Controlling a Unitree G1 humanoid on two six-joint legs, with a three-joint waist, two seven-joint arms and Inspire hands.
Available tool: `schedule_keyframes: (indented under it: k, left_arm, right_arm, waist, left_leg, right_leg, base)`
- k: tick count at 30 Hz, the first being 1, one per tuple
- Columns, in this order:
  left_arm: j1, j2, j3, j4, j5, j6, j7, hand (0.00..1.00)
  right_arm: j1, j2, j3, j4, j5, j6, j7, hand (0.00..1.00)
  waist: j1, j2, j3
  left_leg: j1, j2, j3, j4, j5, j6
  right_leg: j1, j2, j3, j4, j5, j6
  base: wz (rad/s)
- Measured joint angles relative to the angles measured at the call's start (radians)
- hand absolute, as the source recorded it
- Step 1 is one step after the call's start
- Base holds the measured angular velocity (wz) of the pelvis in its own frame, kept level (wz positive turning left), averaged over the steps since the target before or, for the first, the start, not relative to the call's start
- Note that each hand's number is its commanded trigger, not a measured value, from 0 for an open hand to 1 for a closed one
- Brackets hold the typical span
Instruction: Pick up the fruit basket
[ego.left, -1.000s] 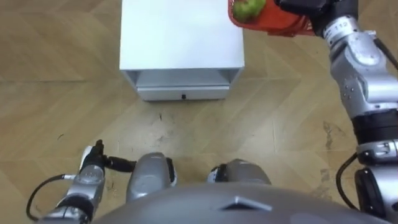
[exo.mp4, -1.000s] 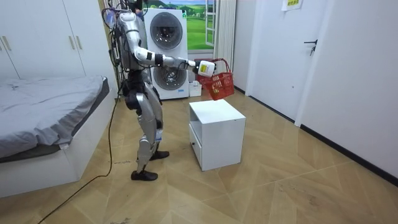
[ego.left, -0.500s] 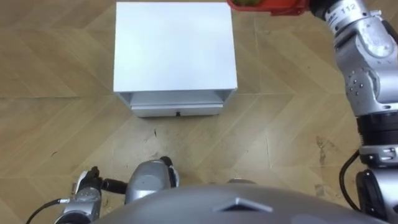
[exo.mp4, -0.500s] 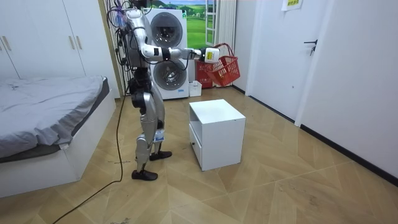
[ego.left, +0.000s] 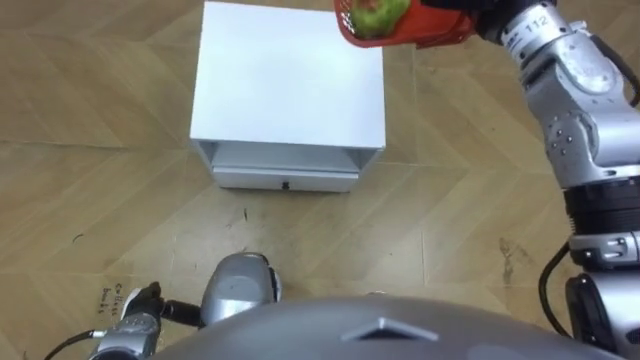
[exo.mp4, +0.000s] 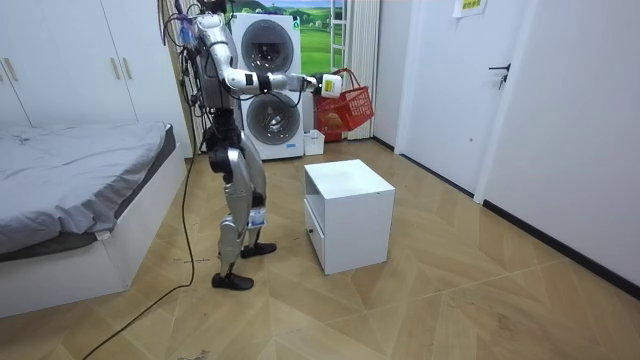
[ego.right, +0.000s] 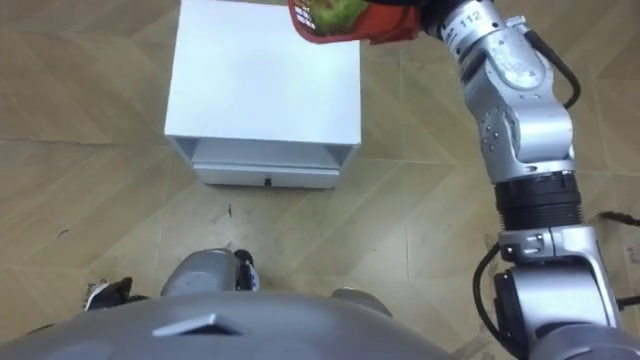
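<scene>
Up it is: the right robot hand (exo.mp4: 328, 86) is gripping the red plastic lattice-walled fruit basket (ego.left: 415, 30) with the arm stretched out ahead. The basket is hanging in the air over the far right corner of the white box-shaped cabinet with a drawer (ego.left: 290, 90), clear of its top. A round green fruit (ego.left: 375, 14) is lying at the basket's left end. The robot is standing on the wooden herringbone floor (ego.left: 100, 200) on the near side of the cabinet, with the drawer facing it. The left robot hand (ego.left: 135, 312) is hanging low at the near left, and I cannot tell whether it is wide or closed. By the look of it, the basket is handling light and fairly stiff, its thin plastic likely giving a little under load. The loose fruit is likely to roll and shift the weight if the basket tips. The top handle is looking like the place to take hold, with fingers hooked under it and the basket kept level.
</scene>
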Motion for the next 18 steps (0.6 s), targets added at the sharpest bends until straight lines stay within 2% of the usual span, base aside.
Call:
schedule_keyframes:
  k: [1, 2, 3, 4, 5, 6, 7, 8, 9, 10, 11, 12, 13, 14, 15, 18]
  left_arm:
    - [0.000, 0.000, -0.001, 0.002, 0.000, 0.001, -0.006, 0.00]
    - [0.000, 0.000, -0.006, 0.007, 0.000, 0.002, -0.019, 0.00]
    - [-0.003, -0.001, -0.017, 0.007, -0.002, 0.000, -0.026, 0.00]
    - [-0.008, -0.003, -0.022, 0.010, -0.002, -0.003, -0.028, 0.00]
    - [-0.017, -0.001, -0.030, 0.018, -0.001, -0.012, -0.032, 0.00]
    - [-0.026, 0.008, -0.038, 0.027, 0.000, -0.019, -0.034, 0.00]
    - [-0.028, 0.021, -0.048, 0.029, 0.001, -0.022, -0.031, 0.00]
    - [-0.029, 0.027, -0.049, 0.027, 0.000, -0.022, -0.030, 0.00]
    - [-0.041, 0.036, -0.052, 0.025, 0.000, -0.026, -0.022, 0.00]
    - [-0.056, 0.042, -0.058, 0.024, 0.000, -0.026, -0.017, 0.00]
    - [-0.061, 0.046, -0.063, 0.018, -0.002, -0.024, -0.015, 0.00]
    - [-0.065, 0.052, -0.081, -0.007, -0.004, -0.024, -0.012, 0.00]
    - [-0.070, 0.048, -0.089, -0.029, -0.004, -0.024, -0.009, 0.00]
    - [-0.073, 0.038, -0.092, -0.033, -0.005, -0.024, -0.002, 0.00]
    - [-0.078, 0.025, -0.101, -0.034, -0.004, -0.024, 0.003, 0.00]
    - [-0.083, 0.024, -0.115, -0.031, 0.000, -0.016, 0.020, 0.00]
  right_arm:
    - [0.005, 0.005, 0.003, 0.001, -0.010, 0.001, 0.004, 1.00]
    - [0.016, 0.010, 0.012, 0.001, -0.025, 0.003, 0.015, 1.00]
    - [0.020, 0.011, 0.025, 0.005, -0.032, 0.004, 0.024, 1.00]
    - [0.020, 0.012, 0.032, 0.010, -0.033, 0.004, 0.025, 1.00]
    - [0.026, 0.017, 0.054, 0.022, -0.033, 0.004, 0.025, 1.00]
    - [0.046, 0.020, 0.068, 0.027, -0.036, 0.004, 0.030, 1.00]
    - [0.052, 0.027, 0.091, 0.048, -0.039, 0.004, 0.039, 1.00]
    - [0.053, 0.030, 0.102, 0.057, -0.038, 0.005, 0.045, 1.00]
    - [0.053, 0.033, 0.115, 0.064, -0.037, 0.008, 0.058, 1.00]
    - [0.053, 0.033, 0.127, 0.071, -0.037, 0.008, 0.065, 1.00]
    - [0.053, 0.033, 0.133, 0.076, -0.035, 0.008, 0.067, 1.00]
    - [0.053, 0.033, 0.145, 0.078, -0.032, 0.010, 0.067, 1.00]
    - [0.049, 0.033, 0.156, 0.077, -0.022, 0.010, 0.070, 1.00]
    - [0.052, 0.031, 0.163, 0.079, -0.015, 0.010, 0.070, 1.00]
    - [0.052, 0.031, 0.176, 0.090, -0.004, 0.010, 0.072, 1.00]
    - [0.054, 0.030, 0.200, 0.116, -0.003, 0.012, 0.086, 1.00]
  waist:
    - [0.003, -0.001, -0.0008]
    - [0.003, -0.001, -0.0013]
    - [0.004, -0.005, -0.0042]
    - [0.007, 0.004, 0.0008]
    - [0.005, 0.027, 0.0107]
    - [0.004, 0.044, 0.0067]
    - [0.001, 0.059, 0.0026]
    - [0.000, 0.061, -0.0036]
    - [0.002, 0.065, -0.0024]
    - [-0.010, 0.071, 0.0014]
    - [-0.020, 0.071, 0.0012]
    - [-0.023, 0.065, -0.0028]
    - [-0.020, 0.055, -0.0049]
    - [-0.018, 0.063, -0.0092]
    - [-0.018, 0.076, -0.0092]
    - [-0.001, 0.077, -0.0082]
  left_leg:
    - [-0.002, -0.002, 0.002, 0.010, -0.010, 0.006]
    - [-0.004, -0.016, 0.003, 0.024, -0.023, 0.014]
    - [-0.003, -0.034, 0.009, 0.038, -0.038, 0.025]
    - [0.003, -0.036, 0.013, 0.045, -0.045, 0.031]
    - [0.025, -0.037, 0.015, 0.047, -0.050, 0.037]
    - [0.044, -0.039, 0.012, 0.038, -0.051, 0.042]
    - [0.064, -0.049, -0.002, 0.020, -0.050, 0.047]
    - [0.069, -0.051, -0.004, 0.010, -0.050, 0.049]
    - [0.084, -0.051, -0.009, -0.004, -0.049, 0.049]
    - [0.093, -0.050, -0.027, -0.011, -0.044, 0.049]
    - [0.096, -0.050, -0.035, -0.014, -0.042, 0.049]
    - [0.098, -0.056, -0.045, -0.022, -0.042, 0.047]
    - [0.097, -0.065, -0.049, -0.024, -0.046, 0.040]
    - [0.101, -0.063, -0.061, -0.028, -0.047, 0.038]
    - [0.114, -0.055, -0.072, -0.054, -0.042, 0.030]
    - [0.121, -0.044, -0.088, -0.099, -0.032, 0.015]
  right_leg:
    - [-0.007, -0.008, 0.001, 0.022, -0.014, 0.004]
    - [-0.028, -0.036, 0.000, 0.089, -0.045, 0.015]
    - [-0.064, -0.062, 0.008, 0.191, -0.074, 0.033]
    - [-0.091, -0.074, 0.013, 0.262, -0.071, 0.035]
    - [-0.132, -0.099, 0.023, 0.392, -0.032, 0.038]
    - [-0.178, -0.115, 0.035, 0.488, 0.025, 0.044]
    - [-0.200, -0.110, 0.052, 0.533, 0.048, 0.052]
    - [-0.211, -0.106, 0.061, 0.532, 0.044, 0.053]
    - [-0.226, -0.091, 0.081, 0.502, 0.028, 0.061]
    - [-0.230, -0.068, 0.091, 0.428, 0.020, 0.062]
    - [-0.228, -0.060, 0.094, 0.374, 0.021, 0.060]
    - [-0.226, -0.045, 0.103, 0.245, 0.042, 0.050]
    - [-0.223, -0.035, 0.100, 0.143, 0.109, 0.015]
    - [-0.206, -0.032, 0.097, 0.122, 0.115, 0.019]
    - [-0.176, -0.015, 0.084, 0.073, 0.131, 0.016]
    - [-0.156, 0.001, 0.056, 0.013, 0.143, 0.005]
  base:
    - [0.05]
    - [0.07]
    - [0.03]
    - [0.04]
    - [0.09]
    - [0.11]
    - [0.09]
    - [0.00]
    - [0.26]
    - [0.38]
    - [0.55]
    - [0.36]
    - [0.31]
    - [0.20]
    - [0.18]
    - [0.10]
